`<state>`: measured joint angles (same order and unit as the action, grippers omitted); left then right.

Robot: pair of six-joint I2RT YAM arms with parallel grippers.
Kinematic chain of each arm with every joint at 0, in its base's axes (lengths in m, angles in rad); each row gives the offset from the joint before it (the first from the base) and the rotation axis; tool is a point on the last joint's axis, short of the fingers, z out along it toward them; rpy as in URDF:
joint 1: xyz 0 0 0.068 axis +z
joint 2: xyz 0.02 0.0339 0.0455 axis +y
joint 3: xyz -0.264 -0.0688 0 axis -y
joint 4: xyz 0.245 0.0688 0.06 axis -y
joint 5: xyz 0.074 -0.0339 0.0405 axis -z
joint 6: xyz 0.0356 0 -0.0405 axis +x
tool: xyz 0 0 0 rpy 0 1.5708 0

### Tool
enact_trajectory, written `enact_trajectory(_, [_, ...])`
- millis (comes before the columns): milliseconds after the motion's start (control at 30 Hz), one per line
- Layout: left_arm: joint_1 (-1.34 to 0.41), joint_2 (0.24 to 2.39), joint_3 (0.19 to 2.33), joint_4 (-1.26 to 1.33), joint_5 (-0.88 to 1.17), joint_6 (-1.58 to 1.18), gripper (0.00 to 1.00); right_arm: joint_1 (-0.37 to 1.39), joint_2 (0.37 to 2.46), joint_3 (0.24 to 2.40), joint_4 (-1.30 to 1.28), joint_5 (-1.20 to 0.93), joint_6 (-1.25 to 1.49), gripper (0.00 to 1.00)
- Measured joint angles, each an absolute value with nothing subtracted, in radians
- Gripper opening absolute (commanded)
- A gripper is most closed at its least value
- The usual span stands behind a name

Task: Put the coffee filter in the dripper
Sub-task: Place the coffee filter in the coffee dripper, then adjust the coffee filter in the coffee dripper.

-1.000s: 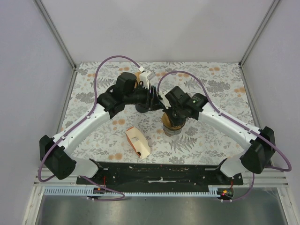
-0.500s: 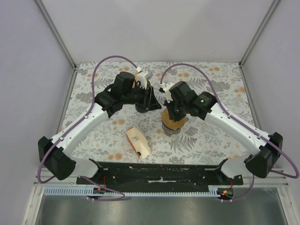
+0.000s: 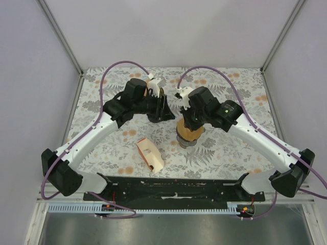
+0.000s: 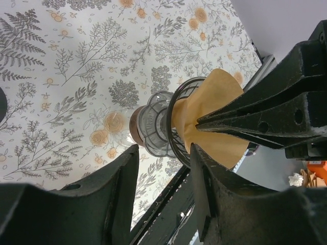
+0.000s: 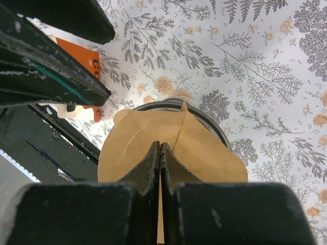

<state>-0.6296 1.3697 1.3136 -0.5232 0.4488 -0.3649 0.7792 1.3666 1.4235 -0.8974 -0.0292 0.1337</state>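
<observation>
Seating the filter (image 5: 204, 153) in the dripper (image 4: 153, 125) looks underway, right gripper (image 5: 160, 145) clamped on its fold with it partly inside the rim, left gripper (image 4: 162, 153) wide apart and empty; next likely needs lowering, then release.

Orange-and-white carton (image 3: 149, 154) on floral tablecloth (image 3: 219, 153).

right wrist: coffee filter (image 5: 153, 138) lower edge cut off behind right gripper fingers (image 5: 145, 171) | dripper (image 5: 158, 103) shows only a rim arc past the coffee filter | orange box (image 5: 84, 64) mostly hidden behind left gripper fingers (image 5: 46, 76), print unreadable | top external: dripper body mostly hidden beneath coffee filter and right wrist
</observation>
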Motion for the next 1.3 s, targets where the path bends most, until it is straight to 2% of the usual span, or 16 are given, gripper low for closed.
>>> enact_trajectory(100, [-0.622,1.370,1.316,-0.532,0.447,-0.350,0.52,0.781,1.365,1.428,-0.902,-0.044,0.111,0.11])
enact_trajectory(233, [-0.605,1.370,1.355,-0.568,0.437,-0.307,0.52,0.797,1.351,1.470,-0.908,-0.047,0.061,0.28])
enact_trajectory(400, [-0.571,1.361,1.449,-0.615,0.393,-0.222,0.53,0.857,1.314,1.559,-0.899,-0.043,-0.008,0.39])
enact_trajectory(633, [-0.554,1.359,1.547,-0.659,0.216,-0.038,0.21,0.865,1.295,1.583,-0.877,-0.010,-0.043,0.42])
enact_trajectory(733, [-0.534,1.404,1.599,-0.671,0.134,0.030,0.14,0.854,1.293,1.576,-0.873,0.003,-0.045,0.43])
enact_trajectory(1000, [-0.479,1.642,1.697,-0.668,-0.026,0.141,0.08,0.819,1.246,1.493,-0.862,0.019,-0.040,0.46])
enact_trajectory(1300, [-0.493,1.785,1.697,-0.671,0.010,0.164,0.07,0.794,1.189,1.446,-0.856,0.025,-0.034,0.50])
